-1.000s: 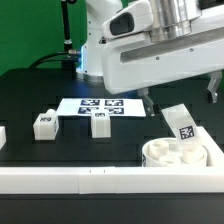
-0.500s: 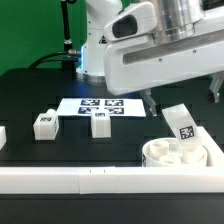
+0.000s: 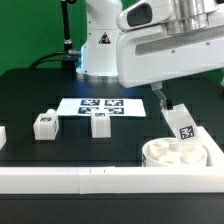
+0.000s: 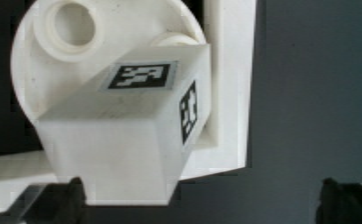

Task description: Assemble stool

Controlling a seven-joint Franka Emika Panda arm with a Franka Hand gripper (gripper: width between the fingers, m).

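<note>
The round white seat lies in the near corner on the exterior view's right, against the white rails. One tagged block leg stands tilted on it. Two more legs lie on the black table. My gripper hangs open just above the tilted leg; only one finger shows fully there. In the wrist view the leg lies over the seat. My gripper is wide open and empty there. One fingertip is close beside the leg's end, not touching it.
The marker board lies flat behind the two loose legs. A long white rail runs along the front edge. Another rail borders the seat on the exterior view's right and also shows in the wrist view.
The arm and open gripper have shifted toward the exterior view's right, over the leg on the seat. The legs and seat have not moved.
</note>
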